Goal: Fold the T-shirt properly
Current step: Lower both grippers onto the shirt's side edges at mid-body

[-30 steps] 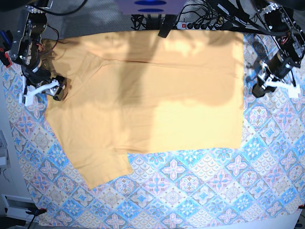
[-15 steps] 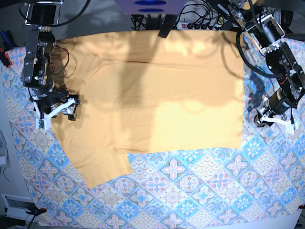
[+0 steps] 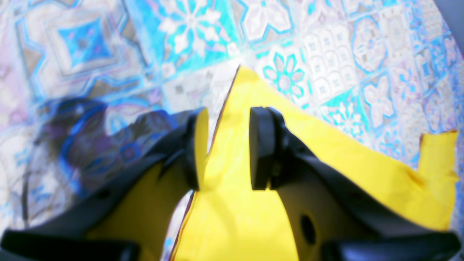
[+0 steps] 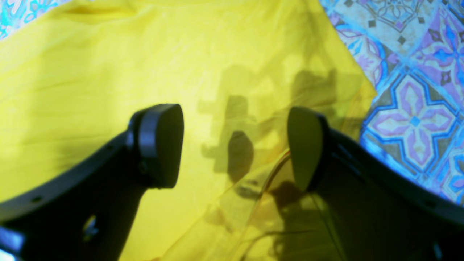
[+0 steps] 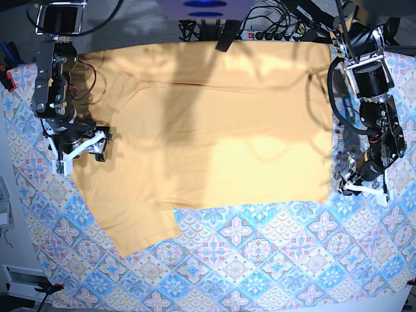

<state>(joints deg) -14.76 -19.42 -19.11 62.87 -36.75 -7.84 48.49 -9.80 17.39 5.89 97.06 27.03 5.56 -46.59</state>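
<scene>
Cotton, thin and pale orange-yellow, the T-shirt (image 5: 208, 130) lies spread nearly flat on the tile-patterned tablecloth (image 5: 260, 260) that covers the bench, one sleeve (image 5: 140, 231) sticking out toward the near edge. It looks light and limp, so I judge it will sag and drag rather than hold any shape, and a single pinch would likely pull only the top layer. The best holds are probably the hem corners and the seams, where the cloth is doubled. The left claw (image 3: 224, 145) is down at the shirt's near corner, its jaws partly parted with the fabric edge running up between them but not pinched. The right claw (image 4: 235, 145) hovers released, jaws wide, over the opposite end of the shirt, close to the cloth; its shadow falls on the fabric. Lifting both ends together should limit wrinkling.
</scene>
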